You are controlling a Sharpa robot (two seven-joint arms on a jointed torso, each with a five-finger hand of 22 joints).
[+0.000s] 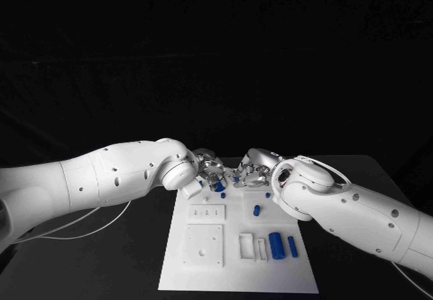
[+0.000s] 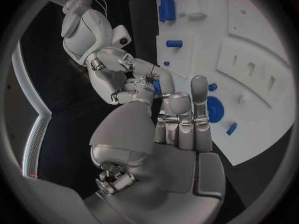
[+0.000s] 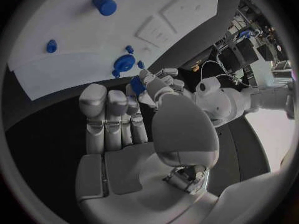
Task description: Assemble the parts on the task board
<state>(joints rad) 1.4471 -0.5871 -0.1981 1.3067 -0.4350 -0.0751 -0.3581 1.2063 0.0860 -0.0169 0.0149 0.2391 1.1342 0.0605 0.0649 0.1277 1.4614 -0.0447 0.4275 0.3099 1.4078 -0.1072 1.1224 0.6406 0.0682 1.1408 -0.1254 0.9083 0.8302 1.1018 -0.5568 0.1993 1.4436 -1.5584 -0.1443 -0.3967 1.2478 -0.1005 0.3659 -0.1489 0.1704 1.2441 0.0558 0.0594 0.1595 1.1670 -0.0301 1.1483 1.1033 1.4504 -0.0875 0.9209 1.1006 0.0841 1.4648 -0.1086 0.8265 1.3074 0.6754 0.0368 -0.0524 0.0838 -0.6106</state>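
It looks like a robot lab: a black tabletop (image 1: 361, 172), dark curtains behind it, and shelves with machines (image 3: 239, 50) nearby.

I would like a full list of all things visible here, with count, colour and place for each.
task board: one, white, middle of the table.
table: one, black, under the board.
blue cylinders: two, near edge of the board, side by side.
small blue parts: several, mid-board.
blue disc: one, on the board's far end, near the hands.
left hand: silver, over the far end; grip unclear.
right hand: silver, facing it; grip unclear.
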